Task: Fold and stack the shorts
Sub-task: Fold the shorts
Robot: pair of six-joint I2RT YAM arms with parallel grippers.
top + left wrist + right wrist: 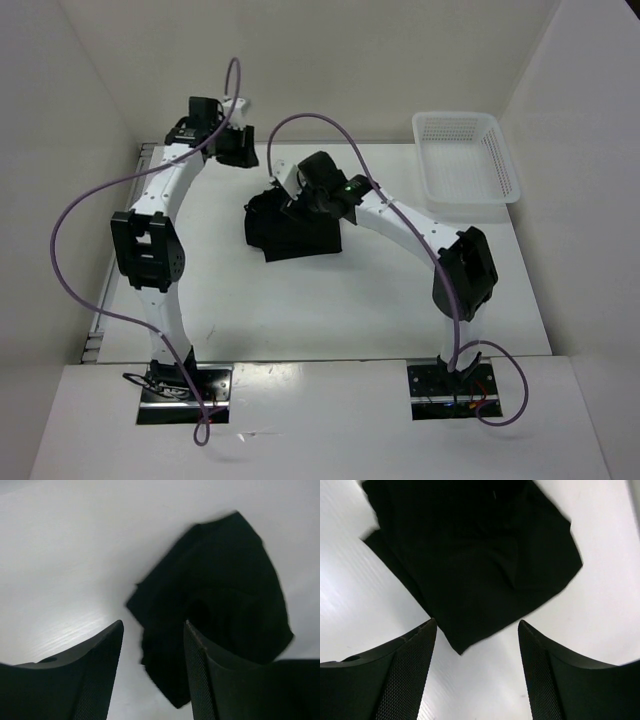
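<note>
The black shorts (290, 232) lie folded into a compact bundle on the white table, left of its middle. My right gripper (300, 205) hovers well above them. In the right wrist view its jaws (477, 622) are open and empty, with a corner of the shorts (470, 555) between the fingertips. My left gripper (240, 150) is at the back left, apart from the shorts. In the left wrist view it (153, 625) is open and empty, with the shorts (220, 595) lying ahead and to the right.
A white mesh basket (512, 165) stands at the table's back right corner. White walls enclose the table (350, 300) at the back and both sides. Purple cables loop above both arms.
</note>
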